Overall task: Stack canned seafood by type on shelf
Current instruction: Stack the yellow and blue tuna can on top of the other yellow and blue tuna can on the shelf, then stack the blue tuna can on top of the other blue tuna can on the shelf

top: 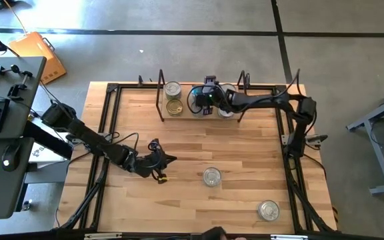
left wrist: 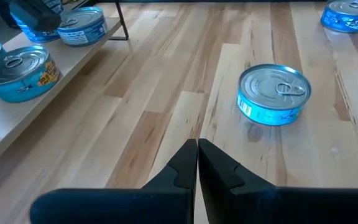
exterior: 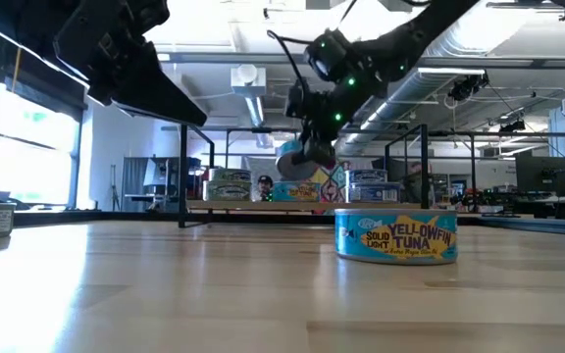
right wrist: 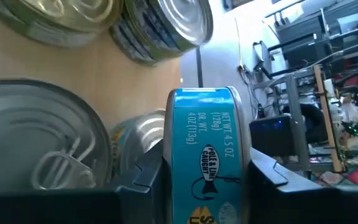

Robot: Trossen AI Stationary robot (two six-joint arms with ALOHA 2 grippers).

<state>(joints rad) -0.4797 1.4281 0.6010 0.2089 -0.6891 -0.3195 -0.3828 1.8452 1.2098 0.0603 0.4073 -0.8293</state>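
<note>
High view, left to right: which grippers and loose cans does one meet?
Left gripper, shut over the bare table → right gripper, shut on a held can over the shelf → can mid-table → can near the front edge.

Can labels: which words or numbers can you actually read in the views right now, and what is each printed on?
"SOLID LIGHT YELLOWFIN TUNA": side of the tuna can standing on the table, low view.
"NET WT. 4.5 OZ (128g) 4 OZ (113g)" and "POLE & LINE CAUGHT": blue can gripped on edge by the right gripper over the shelf.
Labels on the shelved cans are too blurred to read.
Left gripper: no text.
</note>
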